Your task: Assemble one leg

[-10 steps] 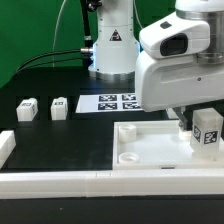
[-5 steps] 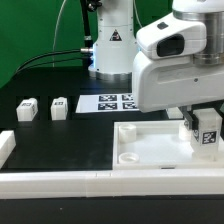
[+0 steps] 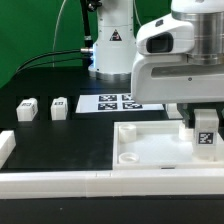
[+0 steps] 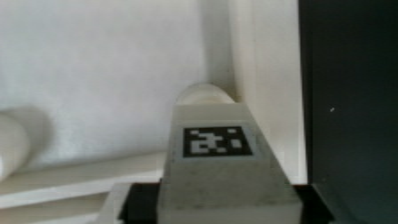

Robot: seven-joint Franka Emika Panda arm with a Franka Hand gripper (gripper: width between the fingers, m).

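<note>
we see the hand (image 3: 205,126) closed on the leg (image 3: 207,139), a small white block whose black-and-white tag faces the exterior camera, at about three o'clock in the exterior view. the leg hangs upright beneath the arm's bulky white wrist housing, over the three o'clock end of the flat white panel (image 3: 150,150); we cannot tell whether its underside touches the panel. a round hole (image 3: 130,157) shows near the panel's eight o'clock corner. in the wrist view the leg (image 4: 215,120) is pinched between the hand's (image 4: 215,203) dark pads (image 4: 139,205), its tag toward the lens, with the pale panel (image 4: 107,70) behind it and the black bench (image 4: 347,90) alongside. out at nine o'clock in the exterior view a spare leg (image 3: 26,108) and a second spare leg (image 3: 58,107) stand near each other, not touching. the marker board (image 3: 115,102) lies flat towards twelve o'clock from the panel, just before the arm's base (image 3: 110,45). a long white border bar (image 3: 90,181) runs along six o'clock.
</note>
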